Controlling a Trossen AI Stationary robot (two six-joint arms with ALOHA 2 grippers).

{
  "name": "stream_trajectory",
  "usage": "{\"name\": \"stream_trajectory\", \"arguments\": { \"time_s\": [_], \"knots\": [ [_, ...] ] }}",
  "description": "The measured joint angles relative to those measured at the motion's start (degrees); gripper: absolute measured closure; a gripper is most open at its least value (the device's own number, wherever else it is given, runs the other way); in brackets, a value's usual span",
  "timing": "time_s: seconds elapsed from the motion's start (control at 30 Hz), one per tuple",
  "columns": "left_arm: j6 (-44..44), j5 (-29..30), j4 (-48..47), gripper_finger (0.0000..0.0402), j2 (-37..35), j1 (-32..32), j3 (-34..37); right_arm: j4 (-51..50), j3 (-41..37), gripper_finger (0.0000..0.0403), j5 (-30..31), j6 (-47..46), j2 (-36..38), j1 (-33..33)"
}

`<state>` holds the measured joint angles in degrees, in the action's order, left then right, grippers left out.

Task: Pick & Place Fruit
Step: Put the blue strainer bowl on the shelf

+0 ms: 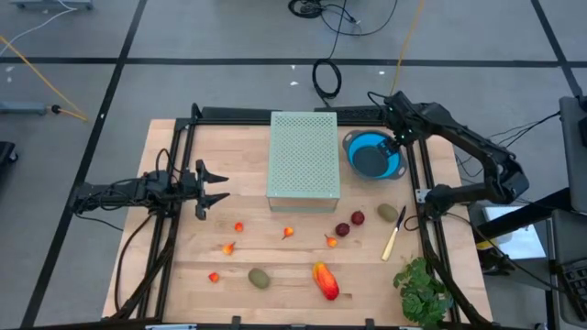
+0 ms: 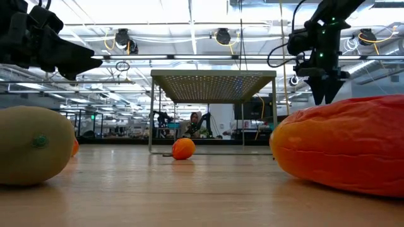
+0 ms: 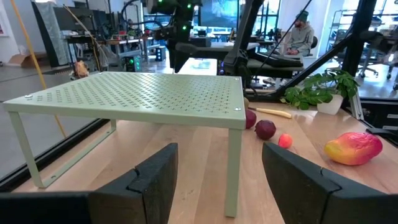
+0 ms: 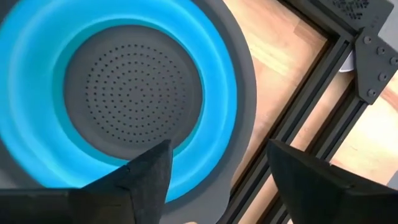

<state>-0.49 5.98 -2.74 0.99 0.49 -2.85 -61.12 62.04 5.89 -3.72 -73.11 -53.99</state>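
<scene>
Right now I have my right gripper [image 1: 401, 137] hanging with its fingers apart and empty over the far-right rim of the round blue collapsible colander with a grey perforated base [image 1: 373, 154], while my left gripper [image 1: 213, 182] waits released at the table's left side, facing the pale green perforated metal shelf [image 1: 304, 156]. All the toy fruit lies on the bare wood nearer the front edge: the two dark red round fruits [image 1: 349, 224] and the brownish-green oval by the yellow-handled knife [image 1: 393, 235] sit closest to my right arm, just in front of the colander. The larger orange-red oblong fruit [image 1: 325, 280] lies with its long axis diagonal near the front. I can read no labels or writing anywhere.
</scene>
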Motion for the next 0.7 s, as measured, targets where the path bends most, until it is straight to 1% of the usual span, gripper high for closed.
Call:
{"name": "stream_trajectory", "arguments": {
  "time_s": [0.13,0.43,0.7],
  "knots": [
    [0.0,0.0,0.01,0.0167,0.0,0.01,0.0,0.0,-0.02,0.0136,0.02,0.37,-1.9,-1.19],
    [0.0,0.0,0.02,0.0167,0.0,0.02,0.0,0.03,-0.28,0.0136,0.02,0.37,-5.27,-2.74],
    [0.0,0.02,0.02,0.0167,0.0,0.01,0.01,3.02,-5.43,0.0138,0.02,1.1,-5.44,-2.41]
  ]
}}
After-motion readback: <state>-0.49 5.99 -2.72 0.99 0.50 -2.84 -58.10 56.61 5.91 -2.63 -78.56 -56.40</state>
